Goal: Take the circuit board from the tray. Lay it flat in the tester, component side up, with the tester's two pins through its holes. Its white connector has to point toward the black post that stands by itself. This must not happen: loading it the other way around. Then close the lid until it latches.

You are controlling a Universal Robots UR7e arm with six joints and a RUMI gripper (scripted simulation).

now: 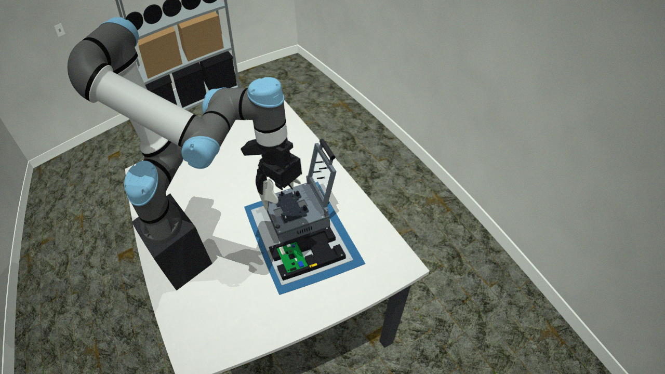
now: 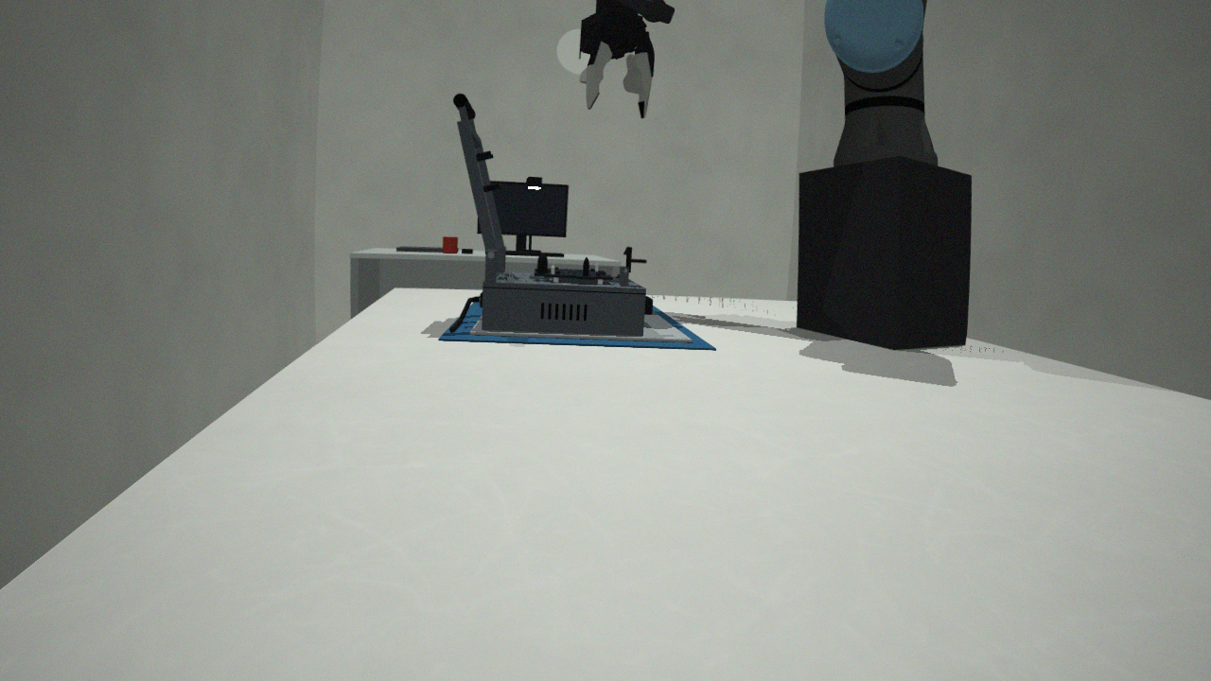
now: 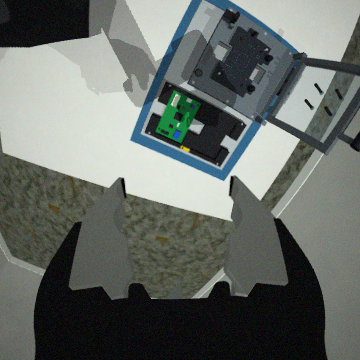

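Observation:
The green circuit board lies component side up at one end of the black tray. Its white connector is at the end toward the tester. The tester's lid stands open, leaning slightly back. Several black posts rise from the tester; its two pins are hard to tell apart from them. My gripper is open and empty, high above the tester's level and away from the board.
Tester and tray stand on a blue-bordered mat on the white table. The arm's black pedestal stands beside them. The raised lid is a tall obstacle on the tester's far side from the pedestal.

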